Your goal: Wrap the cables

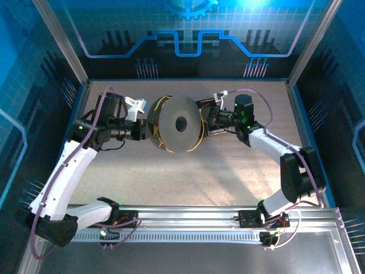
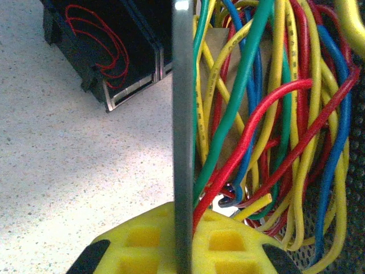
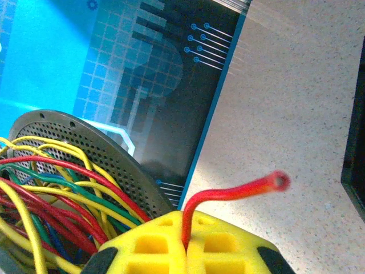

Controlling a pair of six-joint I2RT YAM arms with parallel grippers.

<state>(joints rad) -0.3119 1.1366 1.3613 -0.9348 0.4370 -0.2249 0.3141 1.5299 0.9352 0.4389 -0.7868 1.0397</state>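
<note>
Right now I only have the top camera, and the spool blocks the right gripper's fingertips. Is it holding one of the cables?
Observer: Yes. On the right wrist camera the right gripper is shut on a single red cable. Its cut end sticks out past the yellow fingers.
Operator: And the left one?
Observer: On the left wrist camera the left gripper clamps the edge of the spool's grey flange, not a wire.
Operator: Is everything wound there red or yellow?
Observer: No. Beside that flange, green and blue strands run among the loosely tangled cables.
</note>
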